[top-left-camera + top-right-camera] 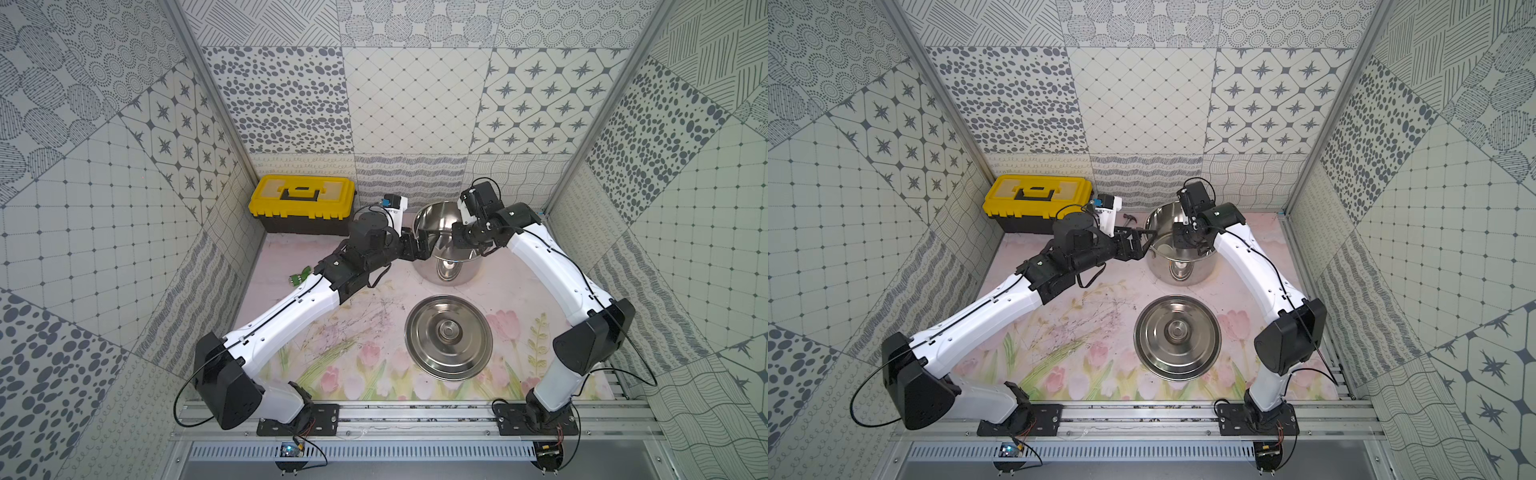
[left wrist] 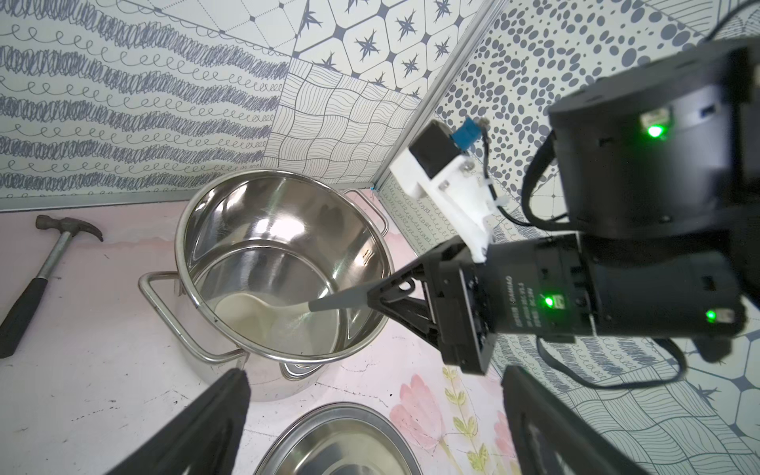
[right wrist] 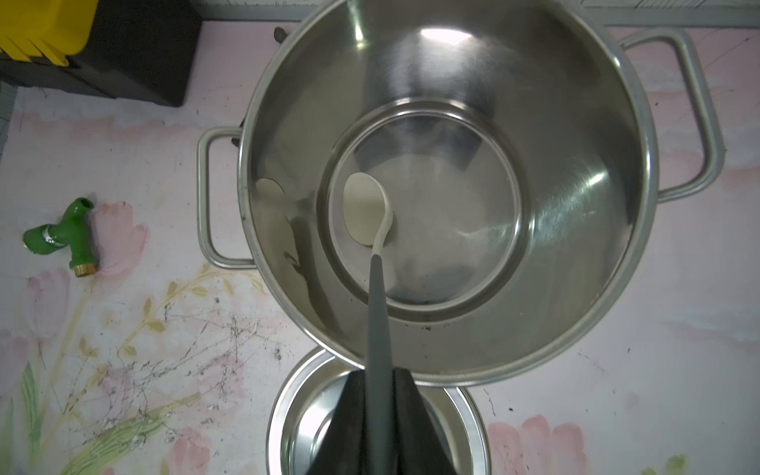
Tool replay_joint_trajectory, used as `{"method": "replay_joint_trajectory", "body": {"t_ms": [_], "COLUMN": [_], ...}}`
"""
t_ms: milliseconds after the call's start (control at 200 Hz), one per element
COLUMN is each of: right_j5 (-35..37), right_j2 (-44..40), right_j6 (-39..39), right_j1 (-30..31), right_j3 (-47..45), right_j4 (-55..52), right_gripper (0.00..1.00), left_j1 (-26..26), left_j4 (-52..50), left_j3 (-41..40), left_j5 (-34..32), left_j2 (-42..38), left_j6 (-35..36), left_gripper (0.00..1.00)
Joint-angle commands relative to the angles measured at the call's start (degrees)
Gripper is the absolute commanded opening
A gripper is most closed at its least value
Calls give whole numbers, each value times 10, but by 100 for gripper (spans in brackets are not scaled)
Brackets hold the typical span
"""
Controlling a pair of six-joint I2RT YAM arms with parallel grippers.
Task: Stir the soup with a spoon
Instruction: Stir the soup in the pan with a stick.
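Two tools are working at the stockpot (image 3: 575, 205). The right tool (image 3: 380, 376) is pinched tight on the dark grey handle of the spoon (image 3: 377, 288). That handle slants down over the rim, and the cream bowl sits low on the stockpot floor, towards the left arm's side. Bare shiny steel shows inside. The left tool (image 2: 372, 372) is spread wide, gripping nothing, up in the air at the stockpot's left side, higher than the rim. On the flowered worktop (image 3: 164, 329) the lid (image 1: 449, 337) lies flat, near the stockpot on the robot's side. A hammer (image 2: 45, 271) lies between the stockpot and the yellow toolbox (image 1: 302, 203), with a green tap fitting (image 3: 66, 234) off on the left.
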Motion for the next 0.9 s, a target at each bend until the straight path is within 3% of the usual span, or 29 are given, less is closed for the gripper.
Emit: {"method": "replay_joint_trajectory", "body": {"t_ms": [0, 170, 330, 700, 895], "right_j5": [22, 37, 43, 44, 3], "right_j2": [31, 66, 52, -63, -122], "right_j6": [1, -12, -26, -37, -26], "right_j1": [-2, -22, -53, -72, -64], "right_j3": [60, 113, 100, -51, -131], "right_j4": [24, 3, -3, -5, -4], "right_gripper": [0, 0, 0, 0, 0], "left_j1": [2, 1, 1, 1, 1], "left_j4": [24, 22, 21, 33, 19], "left_j3": [-6, -14, -18, -3, 31], "left_j5": [7, 3, 1, 25, 31], "left_j2": [-13, -23, -28, -3, 15], "left_j6": [2, 2, 6, 6, 23], "left_gripper": [100, 100, 100, 100, 100]}}
